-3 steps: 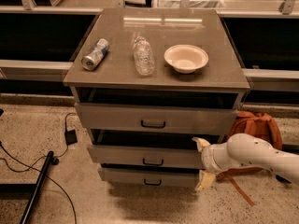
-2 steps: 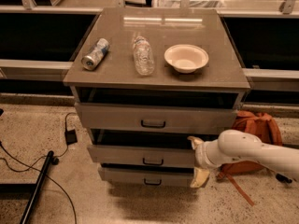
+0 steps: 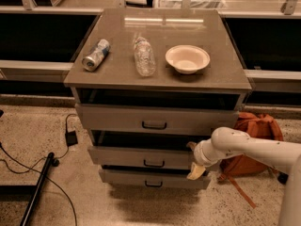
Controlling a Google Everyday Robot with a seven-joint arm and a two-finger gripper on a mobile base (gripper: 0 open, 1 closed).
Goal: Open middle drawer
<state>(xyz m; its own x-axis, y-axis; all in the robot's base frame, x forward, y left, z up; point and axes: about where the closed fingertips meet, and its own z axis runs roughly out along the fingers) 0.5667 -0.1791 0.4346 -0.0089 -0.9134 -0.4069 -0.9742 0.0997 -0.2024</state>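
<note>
The cabinet has three drawers. The middle drawer (image 3: pixel 136 156) is a wide, shallow grey-beige front with a small dark bar handle (image 3: pixel 154 163) at its centre. It stands slightly out from the cabinet, with a dark gap above it. My gripper (image 3: pixel 193 159) is at the right end of this drawer's front, right of the handle. It is open, with one cream finger above the front's top edge and the other fingertip (image 3: pixel 196 172) below it. My white arm (image 3: pixel 254 149) reaches in from the right.
On the cabinet top (image 3: pixel 221 69) lie a can (image 3: pixel 95 54), a clear plastic bottle (image 3: pixel 144 55) and a white bowl (image 3: pixel 187 58). The taller top drawer (image 3: pixel 113 117) and lowest drawer (image 3: pixel 122 177) are also slightly out. An orange backpack (image 3: pixel 256 140) sits at the right. Cables (image 3: pixel 28 166) lie on the floor at the left.
My gripper and arm have moved slightly left, staying at the right end of the middle drawer's front. The drawers have not visibly moved.
</note>
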